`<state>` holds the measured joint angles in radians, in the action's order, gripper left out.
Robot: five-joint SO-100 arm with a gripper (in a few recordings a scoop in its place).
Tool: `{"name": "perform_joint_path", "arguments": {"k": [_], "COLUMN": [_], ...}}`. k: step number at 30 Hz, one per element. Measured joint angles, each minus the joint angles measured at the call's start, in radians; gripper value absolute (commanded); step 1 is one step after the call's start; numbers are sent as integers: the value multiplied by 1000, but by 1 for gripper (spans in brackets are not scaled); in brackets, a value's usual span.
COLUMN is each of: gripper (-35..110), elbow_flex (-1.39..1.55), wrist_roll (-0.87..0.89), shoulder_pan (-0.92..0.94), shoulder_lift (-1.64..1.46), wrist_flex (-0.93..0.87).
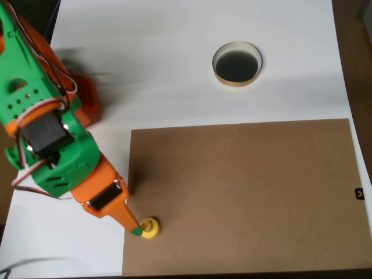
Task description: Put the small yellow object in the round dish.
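The claw (141,228), its gape hidden, sits at the yellow piece (150,228), seemingly mid-grasp; next comes the closing of the claw.

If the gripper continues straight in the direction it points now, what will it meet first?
The gripper points toward the lower right in the overhead view, and the small yellow object sits right at its tip on the brown board. It would meet that first; height is unclear.

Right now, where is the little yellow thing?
In the overhead view, the small yellow object sits low on the brown board, near its left edge, at the gripper tip.
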<state>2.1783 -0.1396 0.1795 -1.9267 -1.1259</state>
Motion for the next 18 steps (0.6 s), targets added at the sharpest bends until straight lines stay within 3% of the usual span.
{"name": "perform_joint_path", "arguments": {"k": [18], "gripper": [28], "elbow_flex": [-244], "wrist_roll": [26], "shoulder_pan": [-34], "shoulder_lift": [313], "wrist_flex": [-5]}}
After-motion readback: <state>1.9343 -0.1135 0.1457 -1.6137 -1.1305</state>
